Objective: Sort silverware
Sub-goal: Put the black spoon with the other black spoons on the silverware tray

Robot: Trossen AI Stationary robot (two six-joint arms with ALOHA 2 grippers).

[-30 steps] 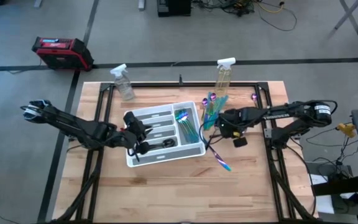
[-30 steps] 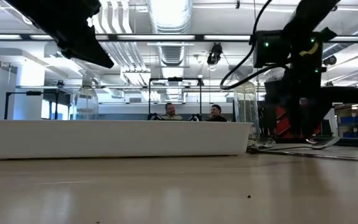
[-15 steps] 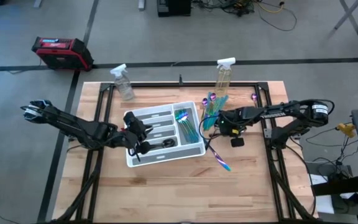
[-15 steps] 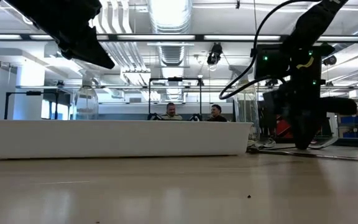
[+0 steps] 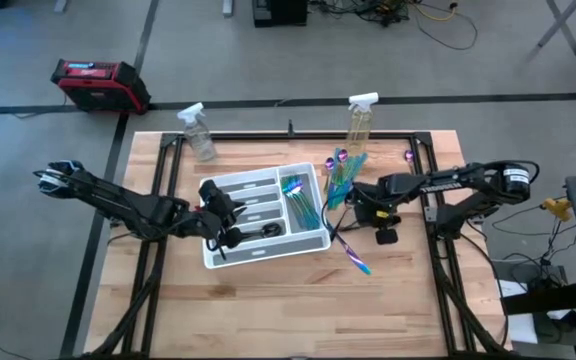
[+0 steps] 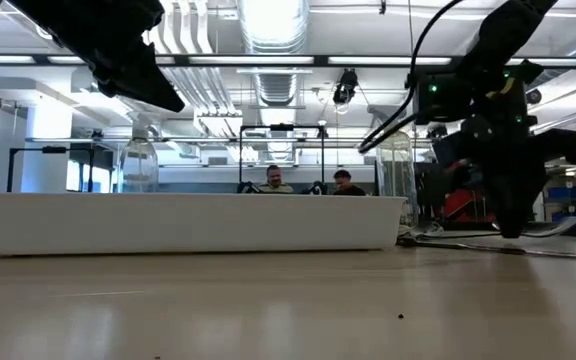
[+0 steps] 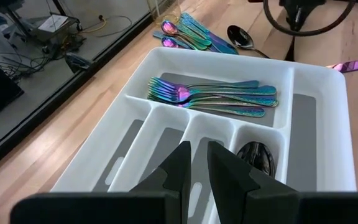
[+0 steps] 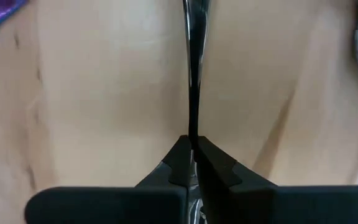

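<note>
A white divider tray (image 5: 313, 238) lies mid-table; one compartment holds iridescent forks (image 7: 216, 96), another a dark spoon (image 7: 257, 155). More silverware (image 5: 340, 168) lies in a loose pile off the tray's far right corner, and a purple-blue piece (image 5: 356, 258) lies alone on the wood. My left gripper (image 7: 199, 165) hovers over the tray's near compartments, its fingers a narrow gap apart with nothing between them. Just right of the tray, my right gripper (image 5: 356, 207) points down at the table, shut on a slim dark utensil (image 8: 193, 74). My right gripper pinches the dark utensil's thin handle (image 8: 192, 127) between its two fingertips (image 8: 180, 158), coming from above and pointing down. The handle runs straight away from the fingers, its far part close over the wooden tabletop. Whether it is lifted clear I cannot tell.
Two clear spray bottles (image 5: 198, 132) (image 5: 360, 122) stand near the table's far edge. A dark spoon (image 7: 241, 37) lies on the wood beside the pile. In the low view, the tray's long white wall (image 6: 188, 222) stands left of my right gripper (image 6: 513, 225).
My right gripper has shut its fingers on the dark utensil's handle down at the tabletop, and its wrist has turned a little while doing so. My left gripper has stayed still over the tray.
</note>
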